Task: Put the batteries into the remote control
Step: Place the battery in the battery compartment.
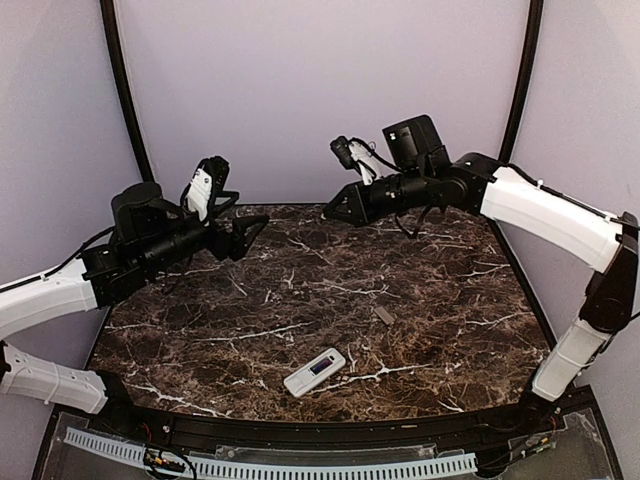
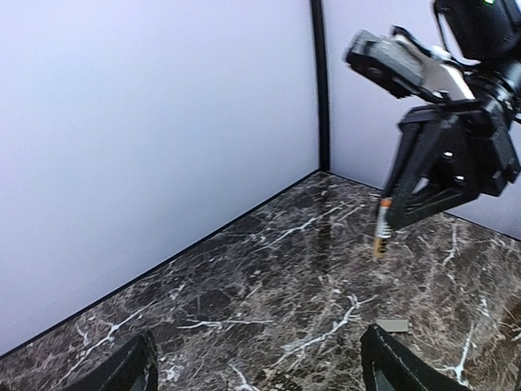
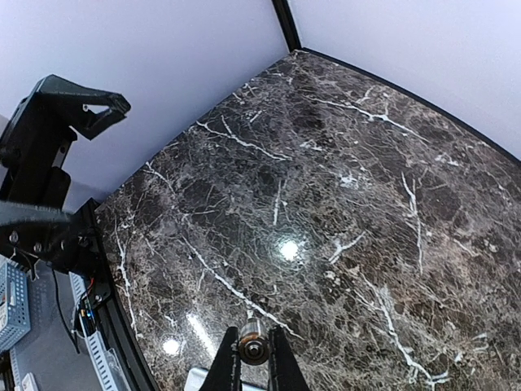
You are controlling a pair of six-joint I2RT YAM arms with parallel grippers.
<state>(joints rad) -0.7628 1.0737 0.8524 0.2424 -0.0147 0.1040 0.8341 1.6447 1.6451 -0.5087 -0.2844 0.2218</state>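
A: Both arms are raised over the dark brown, white-veined marble table [image 1: 450, 330], and the right gripper [image 1: 333, 208] has something in it.

B: It does. That's a slim cylindrical battery [image 2: 380, 235] with orange on its casing. The jaws are closed down on its upper end, and it hangs tip-down well above the marble. The right wrist view looks straight along it, showing a round metal end between the two fingers.

A: And the left gripper [image 1: 252, 226]?

B: Spread wide, with nothing in it. Its black fingers [image 2: 129, 368] sit at the two bottom corners of the left wrist view, bare marble between them. It points across at the right arm, and the two tips are apart in mid-air.

A: Where's the slim white rectangular remote control [image 1: 314, 372]?

B: Flat on the table near the front edge, roughly central. It lies at a slant with its display window up, and neither arm is near it.

A: Anything else down there?

B: A small flat grey rectangular piece [image 1: 384, 315], behind the remote and to its right, not touching it.
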